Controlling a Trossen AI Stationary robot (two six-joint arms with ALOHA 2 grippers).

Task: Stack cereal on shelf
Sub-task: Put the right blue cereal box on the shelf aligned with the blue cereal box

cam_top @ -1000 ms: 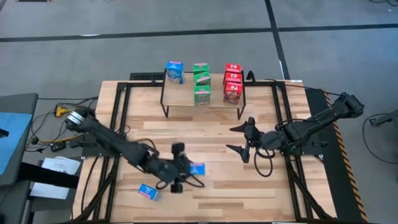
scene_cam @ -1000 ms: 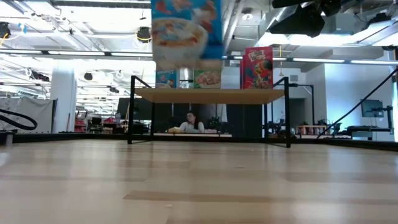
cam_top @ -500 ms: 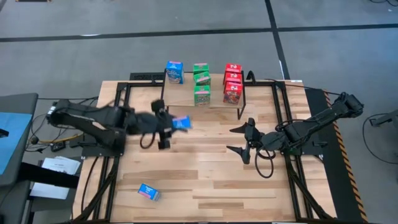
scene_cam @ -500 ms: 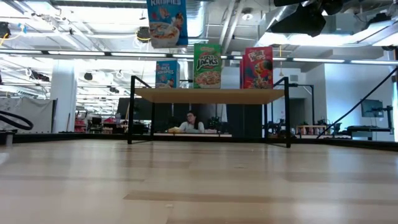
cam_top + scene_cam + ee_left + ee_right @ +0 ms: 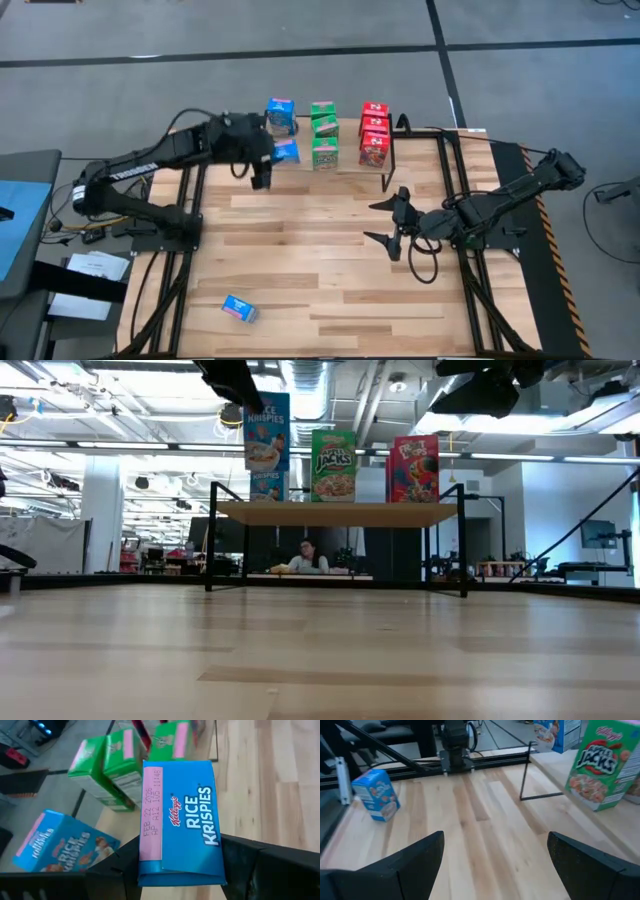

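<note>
**Blue box held over the shelf's left end**

Landmark: the shelf (image 5: 325, 160), a light-wood board on thin black legs at the far edge of the slatted table (image 5: 320, 260).

- Left gripper (image 5: 272, 155): at the shelf's left end, just above the board. Fingers narrowed onto a blue Rice Krispies box (image 5: 286, 151); in the left wrist view the box (image 5: 180, 822) sits clamped between the two dark fingers (image 5: 250, 865), printed side facing the camera. In the low view this held box (image 5: 266, 432) hangs over the shelf board (image 5: 335, 512), directly above the blue box already there; whether the two touch, I cannot tell.
- On the shelf, left to right: one blue box standing (image 5: 281, 115) at the back left corner; green boxes (image 5: 323, 135) in a row near the middle, running from the back edge to the front edge; red boxes (image 5: 373, 134) in a like row toward the right end. From table height, a green box (image 5: 334, 464) and a red box (image 5: 414, 468) stand upright side by side.
- Off the shelf: a third blue box (image 5: 238, 308) lies on the table well apart from the shelf, near the front left corner. It also shows in the right wrist view (image 5: 376, 794).
- Right gripper (image 5: 388, 225): waiting over the table in front of the shelf's right end, well clear of it. Fingers spread wide, holding nothing.
</note>
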